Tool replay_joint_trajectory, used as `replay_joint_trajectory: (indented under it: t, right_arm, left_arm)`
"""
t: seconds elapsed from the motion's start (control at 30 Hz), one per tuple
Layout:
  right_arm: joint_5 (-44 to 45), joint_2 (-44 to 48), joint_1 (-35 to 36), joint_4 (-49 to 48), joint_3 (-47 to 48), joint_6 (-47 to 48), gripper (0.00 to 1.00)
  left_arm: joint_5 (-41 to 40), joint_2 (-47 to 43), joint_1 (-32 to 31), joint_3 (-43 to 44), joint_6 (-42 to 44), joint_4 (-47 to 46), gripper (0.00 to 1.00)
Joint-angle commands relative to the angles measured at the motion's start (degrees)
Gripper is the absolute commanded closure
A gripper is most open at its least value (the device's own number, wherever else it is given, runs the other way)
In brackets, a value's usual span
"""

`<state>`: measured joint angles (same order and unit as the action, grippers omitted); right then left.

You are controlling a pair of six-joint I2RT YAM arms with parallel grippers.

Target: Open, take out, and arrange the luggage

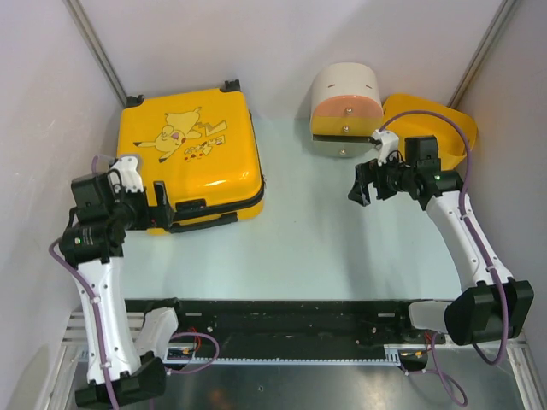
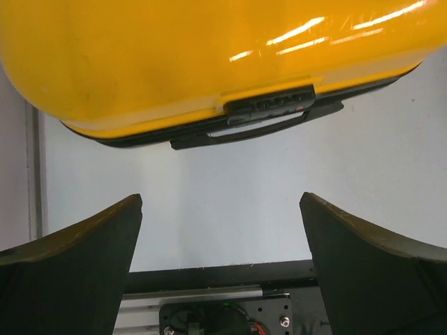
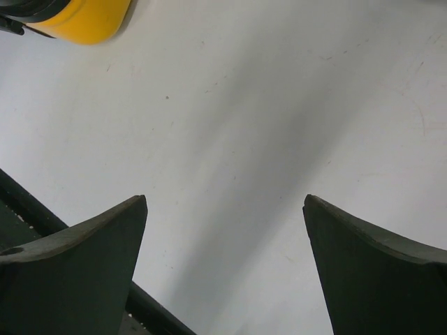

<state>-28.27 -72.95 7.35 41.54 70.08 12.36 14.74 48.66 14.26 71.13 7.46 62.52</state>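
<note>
There is one piece of luggage, and it is lying flat and zipped shut with its Pikachu print facing up, so nothing of its inside is showing. The left gripper is hovering just in front of the case's near edge with its two fingers spread wide and nothing between them. In the left wrist view the case's black carry handle and small lock are sitting straight ahead of the fingertips. A strip of bare table is showing between them and the case, so the fingers are not touching it.

The right gripper is hanging over open table with its fingers pointing toward the left arm's side. Its fingers too are spread wide and holding nothing. From this gripper the luggage is lying well off ahead, and only one yellow corner of it is peeking into the upper left of the right wrist view.

One cream-and-orange drawer cabinet is sitting just beyond the right gripper on the far side, with its orange front turned toward the arms and its bottom drawer slightly open. One plain yellow bin is sitting behind the right wrist, beside the cabinet and partly hidden by the arm. Whether anything is lying in it cannot be told.
</note>
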Motion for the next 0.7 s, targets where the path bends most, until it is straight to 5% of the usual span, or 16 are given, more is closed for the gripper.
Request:
replay_joint_trajectory:
  t: [0.0,0.23,0.33,0.67]
  right_arm:
    - [2.3,1.8,2.8,-4.8,0.8,1.9,0.00]
    - [3.7,-0.2,7.9,-6.8,0.9,3.2,0.00]
    - [5.1,-0.9,9.9,-8.0,0.9,4.2,0.00]
    - [0.9,-0.3,13.2,-24.6,1.2,1.4,0.00]
  left_arm:
    - [3.6,7.7,0.9,7.5,0.0,-0.7,0.00]
    - [13.2,23.7,8.1,27.3,0.7,-0.6,0.00]
    - [21.3,29.1,16.9,32.0,1.6,-0.6,0.00]
    - [34.6,37.6,29.7,28.8,6.7,-0.6,0.00]
